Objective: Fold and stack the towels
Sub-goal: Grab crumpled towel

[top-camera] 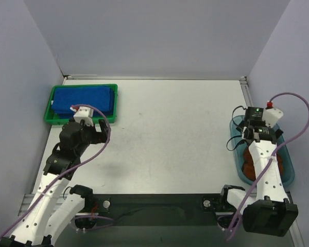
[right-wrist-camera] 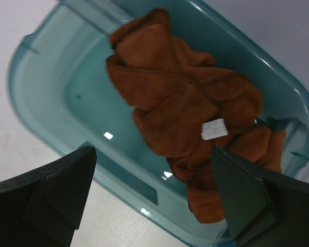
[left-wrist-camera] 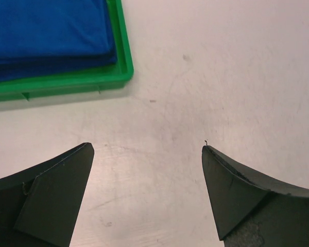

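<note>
Reaching from bases at the near edge of the table (top-camera: 170, 134), both arms extend toward opposite sides; the right gripper (right-wrist-camera: 153, 149) hangs above the translucent teal bin (right-wrist-camera: 46, 103) at the right edge, jaws spread wide with nothing between them; the rust-brown towel (right-wrist-camera: 175, 108) lies crumpled inside the bin, bunched toward one end, a small white tag (right-wrist-camera: 214, 128) showing on its upper surface; the left gripper (left-wrist-camera: 147, 148) is positioned over bare table surface, just beside the near right corner of the green tray (left-wrist-camera: 121, 72), jaws likewise spread and holding nothing; farther back on the left, the blue towels (left-wrist-camera: 46, 31) lie folded flat in stacked layers inside the tray, filling most of it.
</note>
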Available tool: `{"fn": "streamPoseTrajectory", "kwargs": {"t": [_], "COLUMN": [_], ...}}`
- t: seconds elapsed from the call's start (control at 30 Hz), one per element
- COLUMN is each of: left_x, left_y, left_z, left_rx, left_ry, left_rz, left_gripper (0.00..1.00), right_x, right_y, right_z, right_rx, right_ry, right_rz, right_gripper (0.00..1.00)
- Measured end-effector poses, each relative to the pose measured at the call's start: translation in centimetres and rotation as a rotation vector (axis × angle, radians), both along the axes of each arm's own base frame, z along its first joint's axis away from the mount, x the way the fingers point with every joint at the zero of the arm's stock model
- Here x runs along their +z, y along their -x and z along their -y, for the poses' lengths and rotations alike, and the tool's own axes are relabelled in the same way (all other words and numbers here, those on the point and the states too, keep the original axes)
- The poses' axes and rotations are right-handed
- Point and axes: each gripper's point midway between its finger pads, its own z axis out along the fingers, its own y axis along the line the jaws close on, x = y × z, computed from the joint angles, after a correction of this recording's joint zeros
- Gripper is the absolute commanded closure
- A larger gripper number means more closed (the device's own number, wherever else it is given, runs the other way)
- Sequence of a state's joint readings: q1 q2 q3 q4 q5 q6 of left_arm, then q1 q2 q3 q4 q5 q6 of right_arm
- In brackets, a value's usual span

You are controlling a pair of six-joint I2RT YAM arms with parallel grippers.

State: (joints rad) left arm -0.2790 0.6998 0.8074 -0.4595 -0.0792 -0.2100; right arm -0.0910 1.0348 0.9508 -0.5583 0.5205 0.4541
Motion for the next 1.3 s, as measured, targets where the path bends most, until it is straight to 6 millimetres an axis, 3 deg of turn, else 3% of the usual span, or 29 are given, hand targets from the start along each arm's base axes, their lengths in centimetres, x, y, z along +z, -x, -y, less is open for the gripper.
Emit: {"fn": "streamPoseTrajectory", "kwargs": {"t": [0.13, 0.23, 0.37, 0.53, 0.63, 0.73, 0.87, 1.0, 1.3], "left_x": [-6.4, -9.0, -8.8, -9.0, -9.4, -9.8, -10.2, -10.3, -10.2], "left_y": [1.9, 3.2, 3.3, 3.1, 3.0, 2.9, 2.8, 2.8, 2.8], "left_z": [1.9, 3.0, 3.9, 4.1, 4.1, 4.2, 4.2, 4.2, 4.3], "left_rx": [-0.09, -0.147, -0.186, -0.19, -0.19, -0.19, -0.191, -0.194, -0.197], "left_ry": [-0.012, -0.023, -0.017, -0.019, -0.024, -0.03, -0.037, -0.036, -0.033], "left_rz": [-0.141, -0.21, -0.204, -0.21, -0.224, -0.241, -0.254, -0.257, -0.253], "left_gripper": [0.03, 0.02, 0.03, 0.03, 0.03, 0.03, 0.03, 0.03, 0.03], "right_x": [-2.3, -4.5, -7.6, -10.4, -12.0, -13.2, -13.3, -11.7, -10.5], "right_y": [2.7, 4.3, 5.3, 4.1, 3.0, 2.4, 1.3, -0.2, -0.3], "right_z": [4.0, 5.5, 6.8, 7.2, 6.7, 5.7, 3.9, 2.6, 1.6], "right_rx": [-0.251, -0.383, -0.504, -0.538, -0.525, -0.492, -0.405, -0.319, -0.263], "right_ry": [-0.053, -0.09, -0.152, -0.223, -0.276, -0.312, -0.304, -0.283, -0.269], "right_rz": [-0.012, -0.039, -0.074, -0.088, -0.08, -0.072, -0.072, -0.018, 0.031], "right_gripper": [0.02, 0.05, 0.08, 0.18, 0.32, 0.52, 0.82, 1.0, 1.0]}}
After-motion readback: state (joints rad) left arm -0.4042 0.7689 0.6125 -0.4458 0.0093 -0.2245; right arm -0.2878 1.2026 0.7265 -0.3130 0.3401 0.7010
